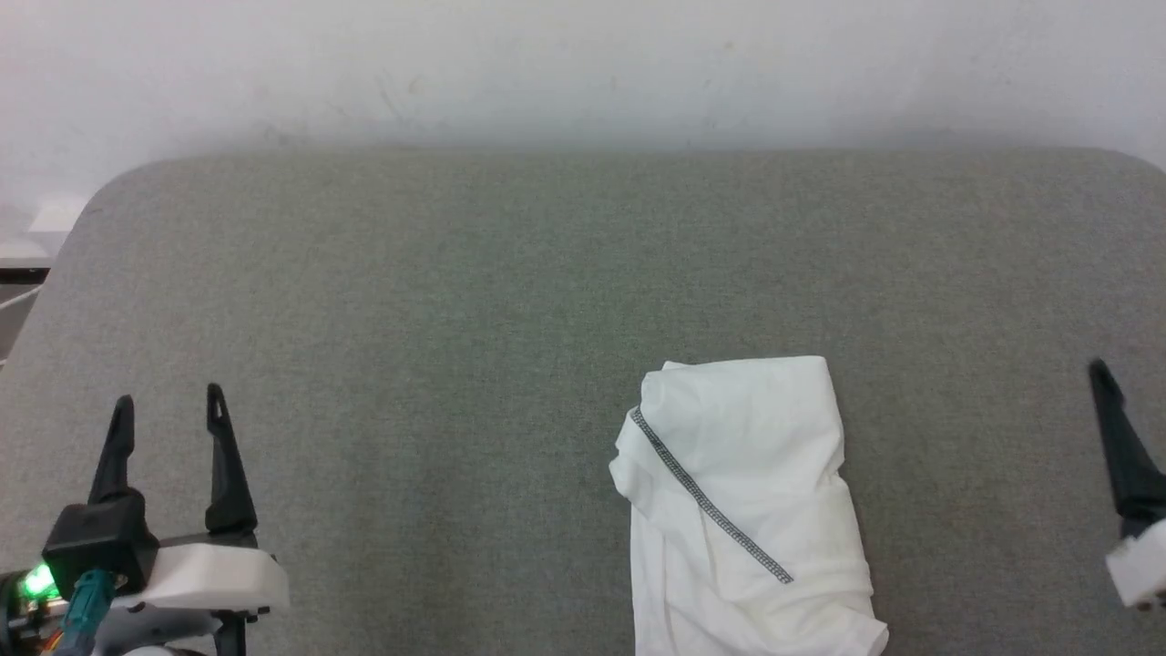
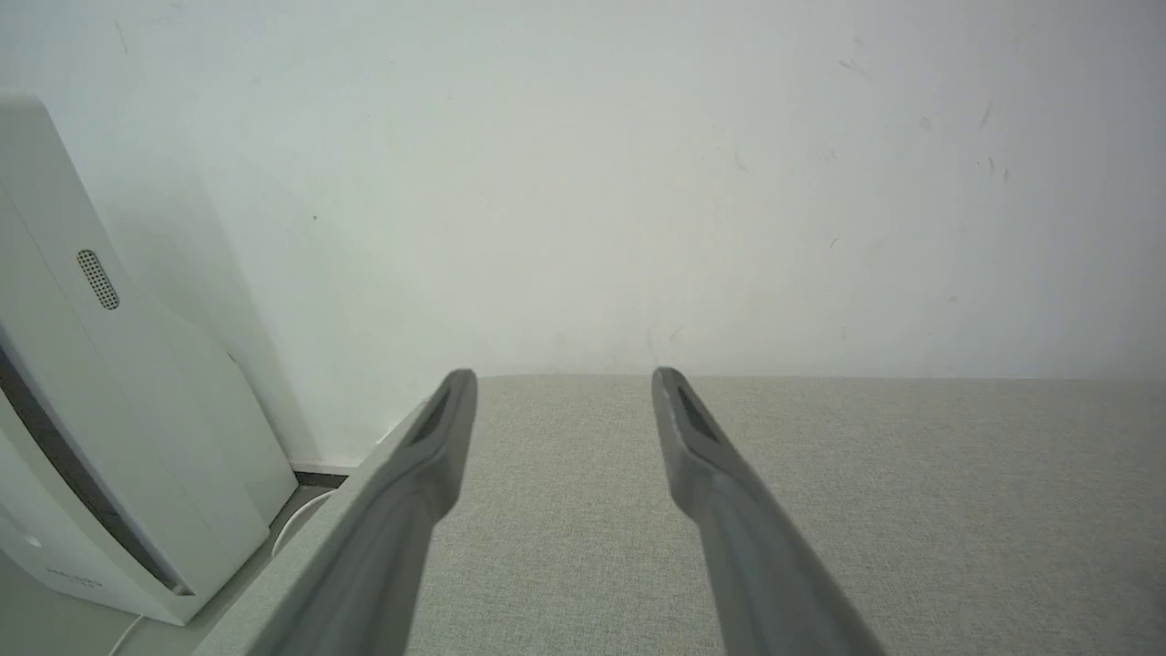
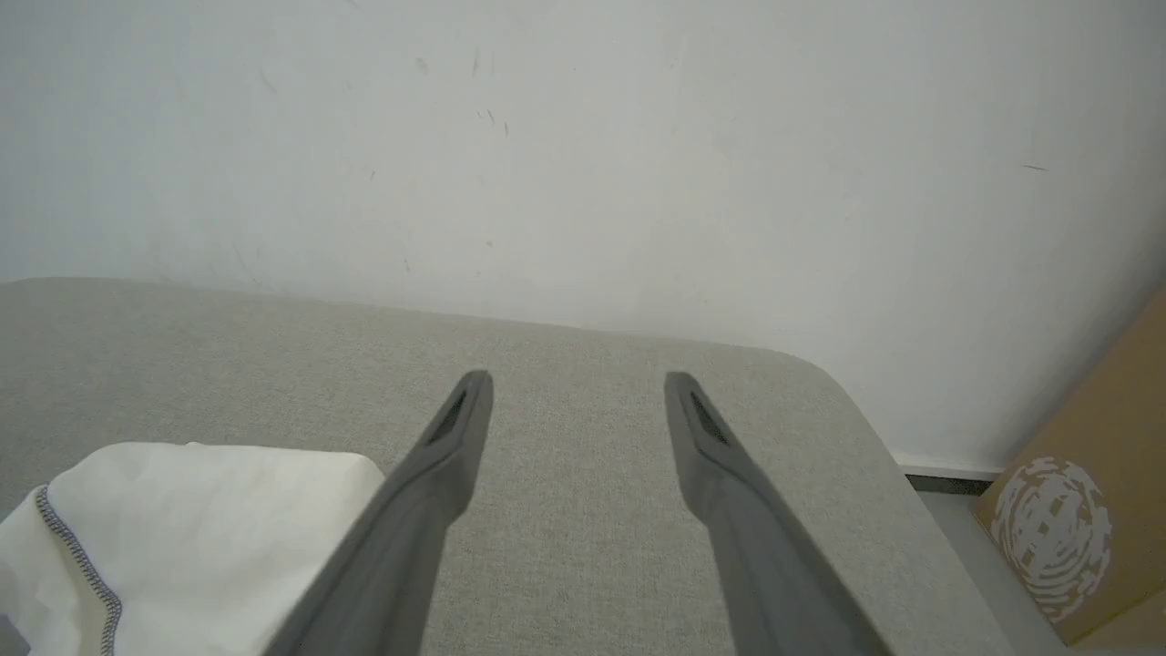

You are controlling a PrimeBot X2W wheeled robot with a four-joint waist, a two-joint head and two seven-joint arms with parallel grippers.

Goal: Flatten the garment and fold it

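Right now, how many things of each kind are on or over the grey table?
Garment, white: 1
Grippers, both open: 2 (left gripper, right gripper)
Total: 3

The left gripper (image 1: pixel 168 396) is raised at the near left. Its two dark fingers (image 1: pixel 223 465) point to the far side and stand wide apart, empty. Its white wrist (image 1: pixel 205 579) is just behind them, and a small green light (image 1: pixel 36 581) glows beside it. The right gripper (image 3: pixel 578 381) is at the near right, pointing the same way. Its fingers are spread wide too, and it is empty.
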